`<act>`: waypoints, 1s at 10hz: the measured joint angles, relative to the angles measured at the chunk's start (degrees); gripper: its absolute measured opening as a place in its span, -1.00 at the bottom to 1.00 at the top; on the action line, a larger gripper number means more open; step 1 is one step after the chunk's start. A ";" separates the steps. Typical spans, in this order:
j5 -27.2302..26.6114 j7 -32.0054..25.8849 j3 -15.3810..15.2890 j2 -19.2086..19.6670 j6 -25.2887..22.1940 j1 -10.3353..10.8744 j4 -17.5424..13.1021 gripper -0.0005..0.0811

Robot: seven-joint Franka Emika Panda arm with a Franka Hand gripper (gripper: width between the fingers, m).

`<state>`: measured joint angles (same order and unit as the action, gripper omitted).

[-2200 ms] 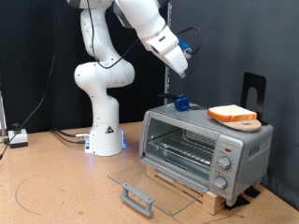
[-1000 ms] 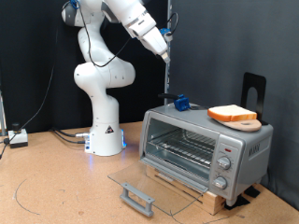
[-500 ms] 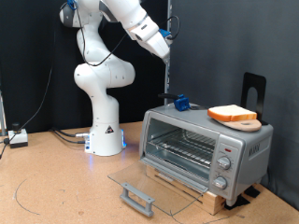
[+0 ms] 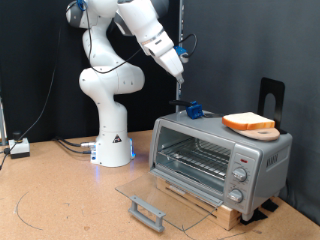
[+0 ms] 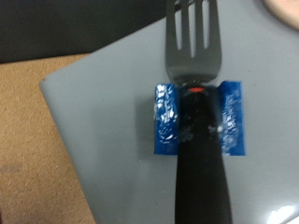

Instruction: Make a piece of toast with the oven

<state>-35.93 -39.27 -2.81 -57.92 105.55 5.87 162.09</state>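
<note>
The piece of toast [image 4: 248, 121] lies on a round wooden board [image 4: 264, 132] on top of the silver oven [image 4: 215, 150], at the exterior view's right. The oven's glass door [image 4: 165, 195] hangs open and flat, and the wire rack [image 4: 195, 158] inside is bare. My gripper [image 4: 179, 67] hangs in the air above the left end of the oven top, over a blue holder [image 4: 193, 110]. The wrist view shows a black-handled fork [image 5: 194, 56] lying in that blue holder [image 5: 168, 121] on the grey oven top [image 5: 93, 103]. My fingers do not show there.
The arm's white base [image 4: 110, 135] stands left of the oven in the exterior view. A black stand [image 4: 272, 95] rises behind the oven's right end. Cables and a small box [image 4: 17, 147] lie at the far left on the brown table.
The gripper rose and swung left from over the oven top, then came back down and to the right. The toast, fork and oven door have not moved.
</note>
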 joint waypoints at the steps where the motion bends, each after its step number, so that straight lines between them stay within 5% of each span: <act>1: -0.28 -0.03 -1.40 1.89 0.97 0.27 0.11 0.99; 6: -3.66 -2.37 -7.53 11.22 9.79 2.28 0.17 0.99; 10: -4.50 -5.68 -10.09 13.93 13.68 2.98 0.20 0.99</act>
<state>-40.44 -44.95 -12.91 -43.99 119.23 8.84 162.29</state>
